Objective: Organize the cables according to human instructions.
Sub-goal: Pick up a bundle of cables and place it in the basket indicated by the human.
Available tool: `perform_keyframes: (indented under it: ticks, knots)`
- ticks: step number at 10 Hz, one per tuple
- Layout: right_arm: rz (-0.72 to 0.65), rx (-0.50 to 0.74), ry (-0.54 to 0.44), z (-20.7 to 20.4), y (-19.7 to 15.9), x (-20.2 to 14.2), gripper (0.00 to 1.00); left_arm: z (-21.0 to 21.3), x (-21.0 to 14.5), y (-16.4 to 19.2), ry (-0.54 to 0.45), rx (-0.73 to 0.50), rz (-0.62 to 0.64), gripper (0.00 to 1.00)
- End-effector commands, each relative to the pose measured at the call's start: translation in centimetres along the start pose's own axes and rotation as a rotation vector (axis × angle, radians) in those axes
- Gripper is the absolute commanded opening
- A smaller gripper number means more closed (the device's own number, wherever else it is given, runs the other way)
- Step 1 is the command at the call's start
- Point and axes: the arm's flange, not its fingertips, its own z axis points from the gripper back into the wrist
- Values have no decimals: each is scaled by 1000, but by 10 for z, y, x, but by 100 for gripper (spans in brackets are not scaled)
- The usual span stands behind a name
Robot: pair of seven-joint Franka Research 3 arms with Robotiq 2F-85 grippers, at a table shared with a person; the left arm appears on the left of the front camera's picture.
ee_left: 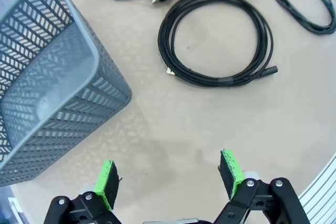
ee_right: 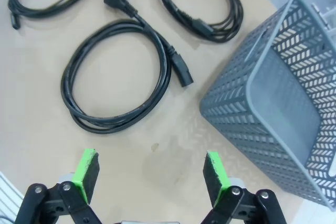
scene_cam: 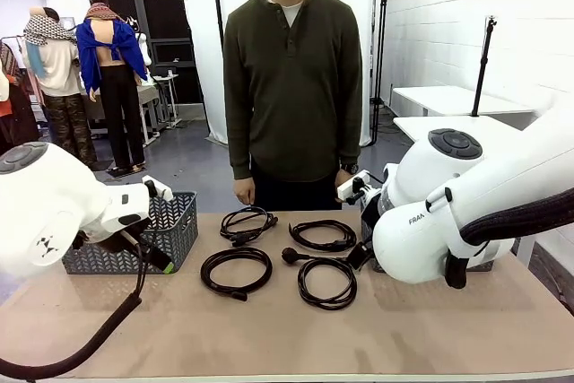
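Left gripper hovers released, green pads wide apart, over bare table between the left basket and the near-left cable. Right gripper is likewise released, beside the right basket, with the near-right cable just ahead of its fingers.

Step, by your reading of the layout: the sort has not begun. All four coils lie mid-table in two rows, with the far-left cable and far-right cable behind the near pair. Both baskets look empty. The person stands at the far edge, arms down, no pointing gesture visible.

Next move: you need the person's cue on which cable goes where. Once you have it, come down on a stretch where the strands run bundled, not on a plug.

Watch: the near-right cable's plug pokes out toward the neighbouring loops. A loose coil may unwind on the lift and drag one. Basket walls sit close to each gripper.
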Motion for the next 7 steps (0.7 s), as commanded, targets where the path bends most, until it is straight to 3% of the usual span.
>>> perform_keyframes:
  ticks: [1,7]
  knots:
    - [24,79,-29,28,-18,8,100,29,3,11,-38,-60,-56,100]
    - [180,264,-156,103,-42,5,100,98,6,26,-89,-282,-248,100]
